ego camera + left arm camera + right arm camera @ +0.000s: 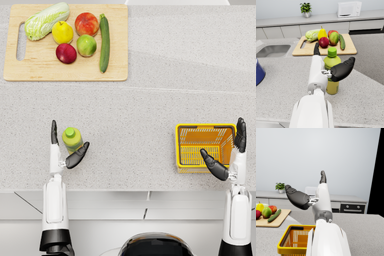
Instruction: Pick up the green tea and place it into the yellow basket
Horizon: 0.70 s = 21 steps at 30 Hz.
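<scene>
The green tea (72,138) is a yellow-green bottle with a green cap, standing upright on the speckled counter at the near left. My left hand (74,157) brackets it with fingers spread, thumb on one side and fingers on the other, not closed on it. The left wrist view shows the green tea (332,64) just beyond the left hand (340,71), thumb alongside its body. The yellow basket (205,126) sits at the near right. My right hand (218,170) hovers open over its right side, holding nothing. The right wrist view has the right hand (299,198) above the yellow basket (284,242).
A wooden cutting board (30,70) at the far left carries a cabbage, a cucumber (104,42) and several fruits. A sink (272,50) and a blue object (259,72) lie left of the bottle. The counter's front edge runs just under both hands.
</scene>
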Available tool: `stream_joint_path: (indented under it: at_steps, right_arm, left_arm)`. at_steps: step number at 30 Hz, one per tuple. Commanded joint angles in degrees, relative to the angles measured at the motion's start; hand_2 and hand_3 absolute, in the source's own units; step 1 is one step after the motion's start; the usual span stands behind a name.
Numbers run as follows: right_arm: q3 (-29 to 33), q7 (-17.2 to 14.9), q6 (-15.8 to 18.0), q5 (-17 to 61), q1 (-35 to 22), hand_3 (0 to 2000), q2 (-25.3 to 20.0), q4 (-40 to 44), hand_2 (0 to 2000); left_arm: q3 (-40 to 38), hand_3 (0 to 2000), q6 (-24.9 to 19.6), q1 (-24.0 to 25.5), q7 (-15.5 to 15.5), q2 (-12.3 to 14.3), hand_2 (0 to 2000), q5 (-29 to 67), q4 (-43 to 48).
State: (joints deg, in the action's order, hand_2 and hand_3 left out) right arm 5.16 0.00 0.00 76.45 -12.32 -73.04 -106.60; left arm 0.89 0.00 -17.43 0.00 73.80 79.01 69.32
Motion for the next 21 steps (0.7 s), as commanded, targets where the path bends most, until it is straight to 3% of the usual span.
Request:
stream_joint_path:
  at_steps: [1,7,8,9,11,13,16,21]
  right_arm:
    - [-0.98,0.00,0.00,0.01,0.42,0,-0.10,-0.27,0]
    - [-1.25,0.00,0.00,0.02,1.15,0,-0.65,0.16,0]
    - [-1.10,0.00,0.00,0.02,1.25,0,-0.74,-0.05,0]
    - [-1.13,0.00,0.00,0.02,1.38,0,-0.83,0.01,0]
    - [-1.50,0.00,0.00,0.02,1.24,0,-1.01,0.14,0]
    - [-2.59,0.00,0.00,0.01,1.56,0,-1.19,0.16,0]
    - [-6.50,0.00,0.00,0.01,1.06,0,-1.60,0.59,0]
    - [-15.98,0.00,0.00,0.01,-2.69,0,-4.25,2.65,0]
  left_arm:
    - [2.25,0,0.00,-5.89,0.00,1.14,0,0.00,-12.24]
    - [3.94,0,0.00,-11.54,0.00,2.96,0,0.01,-21.81]
    - [3.15,327,0.01,-11.22,0.00,2.97,1361,0.02,-21.26]
    - [2.83,653,-0.05,-10.86,-0.01,3.03,2000,0.02,-20.54]
    - [2.57,1307,-2.99,-10.07,0.01,2.87,2000,0.09,-18.56]
    - [2.19,1960,-2.88,-7.40,0.06,2.67,2000,0.11,-10.99]
    - [1.34,2000,-3.01,-5.38,-0.12,2.88,2000,0.08,-0.42]
    - [4.43,2000,-6.80,-7.94,0.05,4.10,2000,0.05,16.29]
